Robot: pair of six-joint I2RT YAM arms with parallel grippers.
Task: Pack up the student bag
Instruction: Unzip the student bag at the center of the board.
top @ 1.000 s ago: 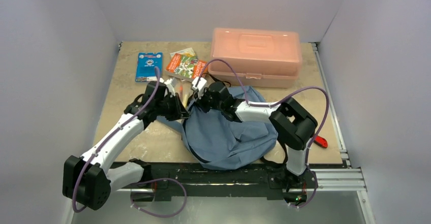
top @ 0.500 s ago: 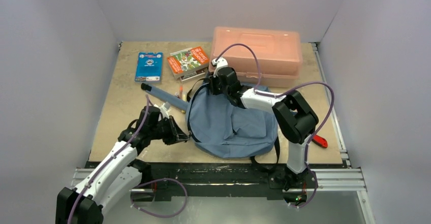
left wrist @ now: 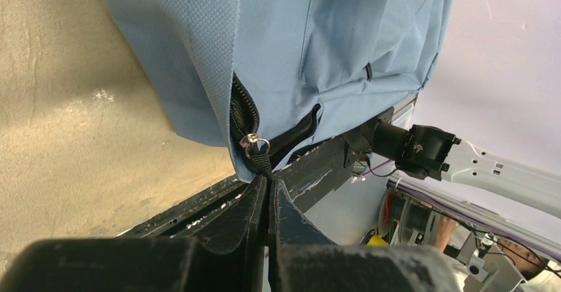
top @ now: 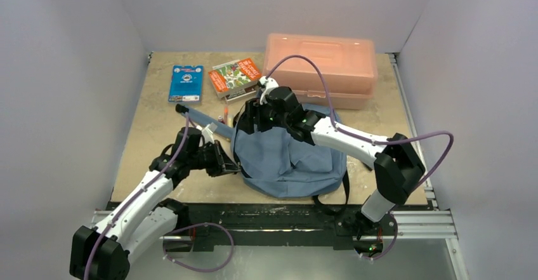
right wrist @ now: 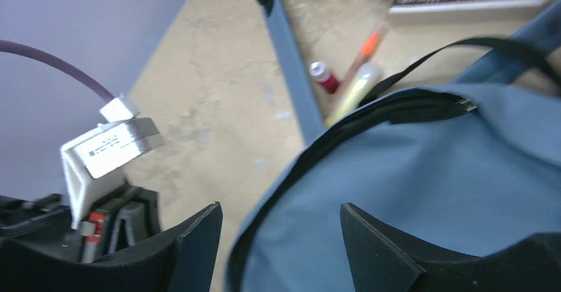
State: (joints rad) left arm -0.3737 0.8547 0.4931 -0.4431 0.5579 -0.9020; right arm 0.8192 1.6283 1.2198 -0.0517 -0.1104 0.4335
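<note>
On the table [top: 158, 134] between two robot arms, the bag [top: 288, 159] lies flat, its blue-grey cloth reaching from one gripper's fingers to the other's. The left gripper [top: 226, 167] meets the bag's near left edge. In its wrist view the left gripper [left wrist: 268, 183] has its fingers pressed together on the black tab of the zip pull [left wrist: 255, 147]. The pull's metal ring sits just beyond the fingertips, and the bag [left wrist: 317, 40] stretches away from them.

The right gripper [top: 254, 119] hangs over the bag's far left corner. Seen from its wrist camera, the right gripper [right wrist: 281, 239] has its fingers [right wrist: 198, 239] spread wide. The bag [right wrist: 423, 193] fills the space from between them out past the right-hand finger, and its dark zipped rim curves up from between the tips. I cannot tell whether the fingers touch the cloth.

Ahead of the right fingers lies a blue-grey strap [right wrist: 291, 73], with an orange pen [right wrist: 367, 47], a yellow tube [right wrist: 350, 90] and a small red-capped item [right wrist: 323, 73] just beside it. Further out from those fingers sit a book [top: 236, 77] and a blue packet [top: 186, 83]. A pink box [top: 320, 64] stands behind the right gripper, close to the bag's far edge.
</note>
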